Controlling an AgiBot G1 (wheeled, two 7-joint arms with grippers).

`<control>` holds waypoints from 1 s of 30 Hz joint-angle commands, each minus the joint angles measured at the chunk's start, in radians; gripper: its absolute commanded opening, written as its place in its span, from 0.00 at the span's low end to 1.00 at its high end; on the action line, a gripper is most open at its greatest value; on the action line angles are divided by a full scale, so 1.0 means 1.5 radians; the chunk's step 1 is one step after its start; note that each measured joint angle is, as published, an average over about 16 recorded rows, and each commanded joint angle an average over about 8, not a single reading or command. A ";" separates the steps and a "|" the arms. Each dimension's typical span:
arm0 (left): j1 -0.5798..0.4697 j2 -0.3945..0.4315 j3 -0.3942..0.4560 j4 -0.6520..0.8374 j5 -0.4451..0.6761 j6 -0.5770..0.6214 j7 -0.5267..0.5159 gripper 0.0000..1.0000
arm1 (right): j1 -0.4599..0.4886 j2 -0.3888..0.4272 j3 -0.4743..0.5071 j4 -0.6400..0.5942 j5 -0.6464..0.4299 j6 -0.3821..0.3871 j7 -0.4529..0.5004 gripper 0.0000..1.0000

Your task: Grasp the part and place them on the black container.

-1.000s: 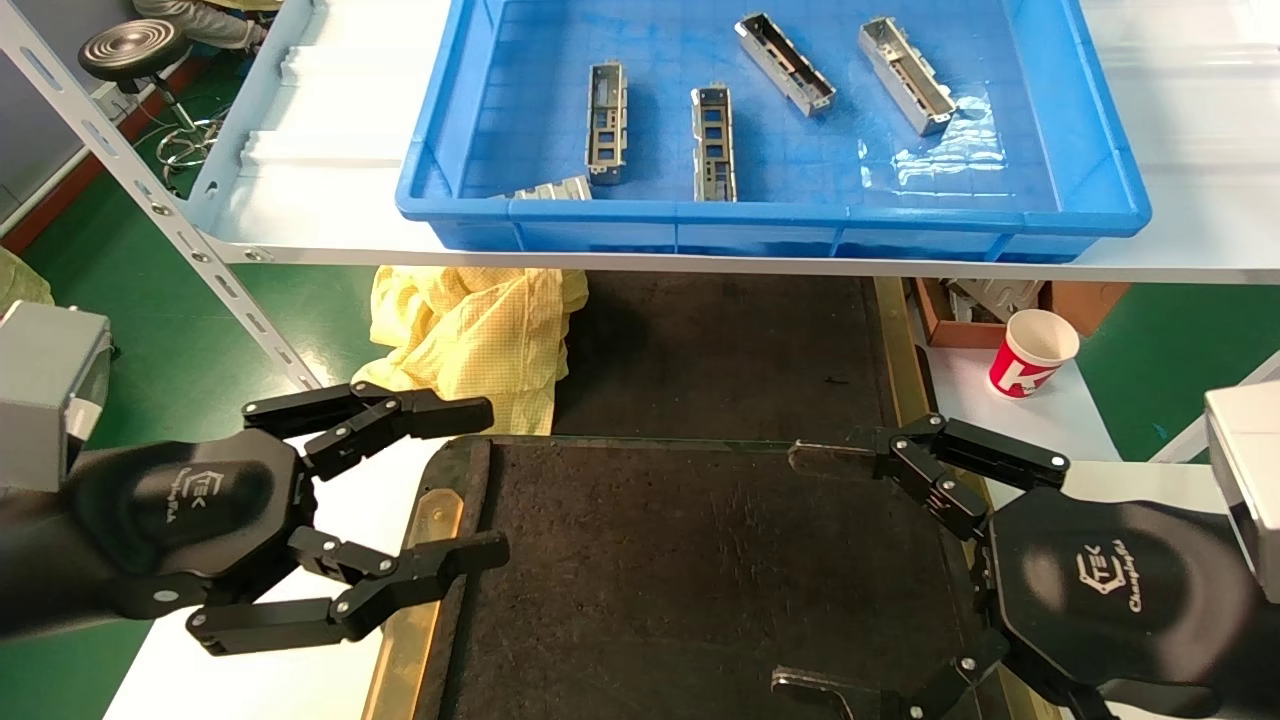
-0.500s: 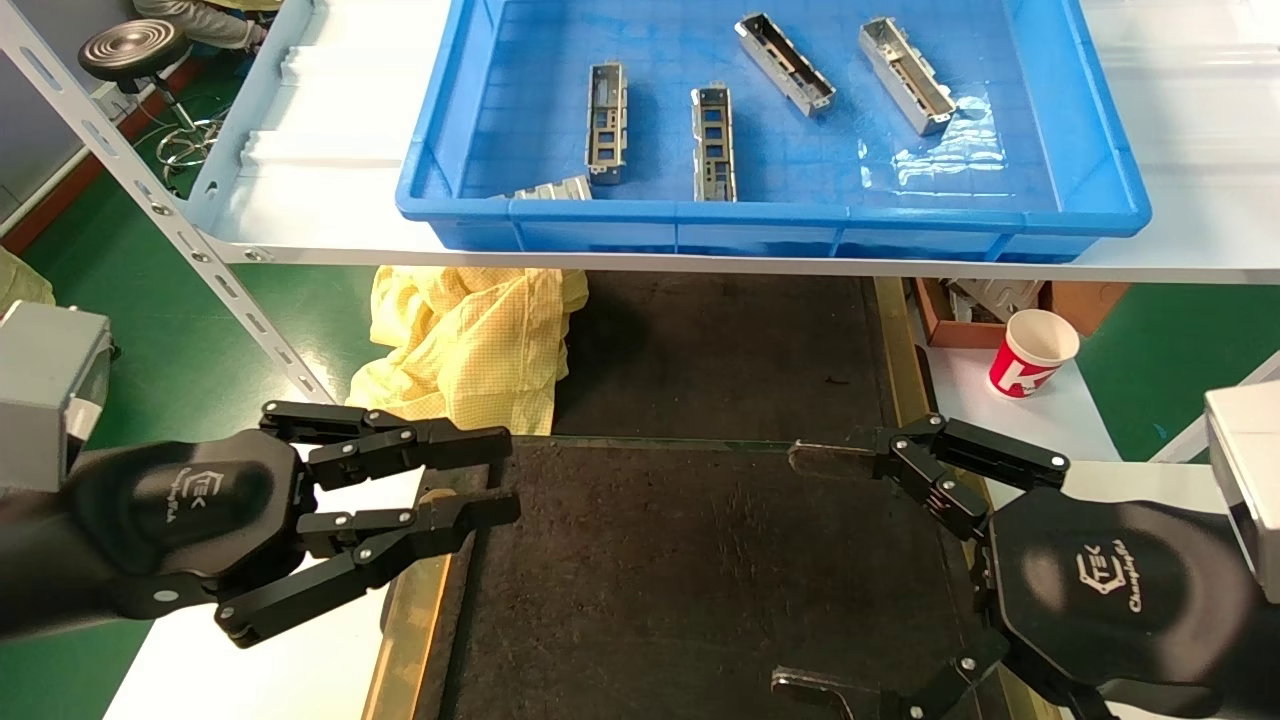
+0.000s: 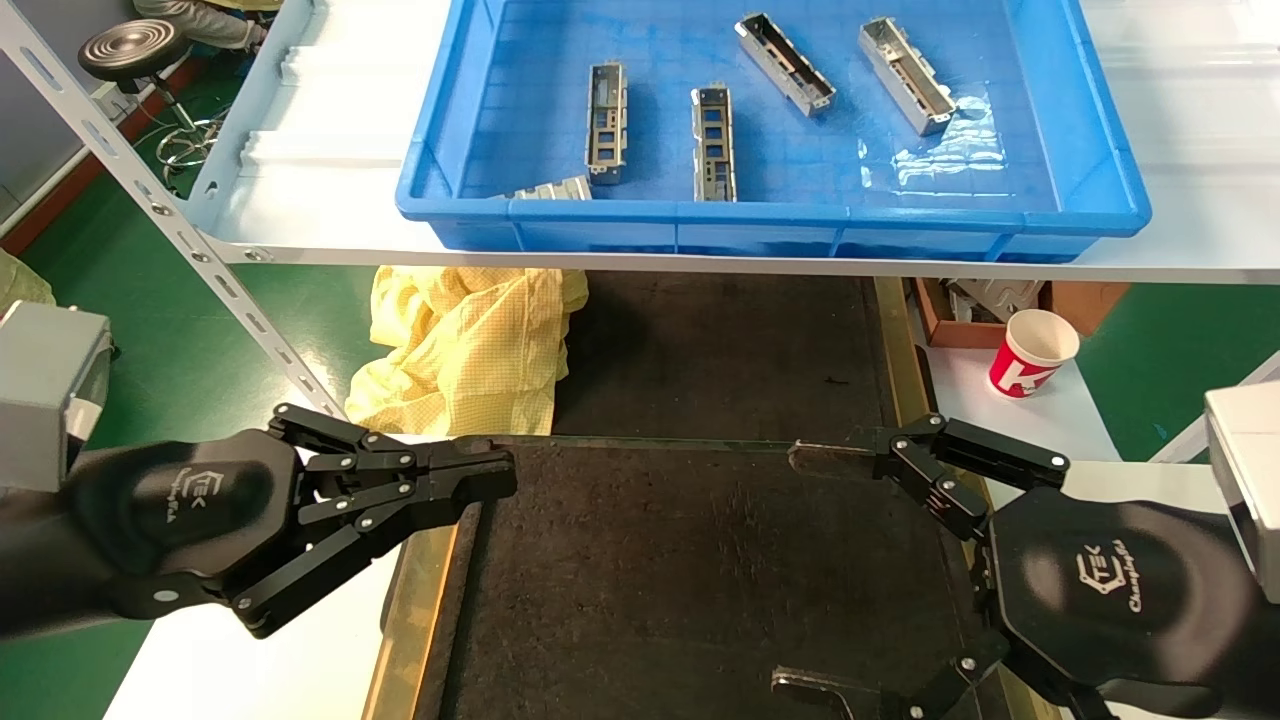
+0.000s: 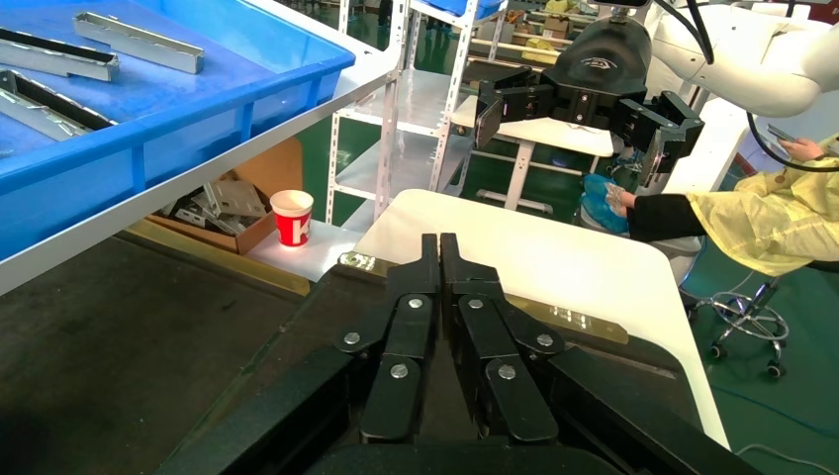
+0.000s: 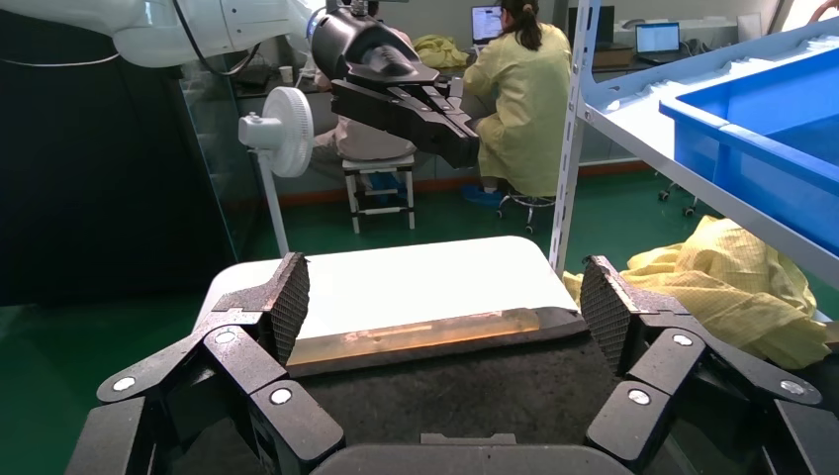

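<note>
Several grey metal parts lie in the blue bin [image 3: 770, 215] on the shelf, among them one [image 3: 606, 122], another [image 3: 713, 156] and a third [image 3: 906, 75]; one [image 3: 548, 189] is half hidden by the bin's near wall. The black container [image 3: 700, 580] lies flat below with nothing on it, and it also shows under my right gripper in the right wrist view [image 5: 445, 396]. My left gripper [image 3: 500, 468] is shut and empty at the container's far left corner; its jaws meet in the left wrist view [image 4: 440, 242]. My right gripper [image 3: 795, 570] is wide open and empty over the container's right side [image 5: 445, 307].
A crumpled yellow cloth [image 3: 470, 340] lies beyond the container's left end. A red-and-white paper cup [image 3: 1033, 352] and a cardboard box [image 3: 960, 310] stand at the right. The shelf's slanted metal upright [image 3: 160, 210] runs down on the left. The shelf edge overhangs the work area.
My left gripper has closed from wide open to fully shut, empty, staying at the container's corner. The right arm and the parts have not moved.
</note>
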 commanded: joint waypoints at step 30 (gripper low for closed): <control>0.000 0.000 0.000 0.000 0.000 0.000 0.000 0.00 | 0.520 -0.226 -0.138 -0.524 -0.357 0.187 -0.001 1.00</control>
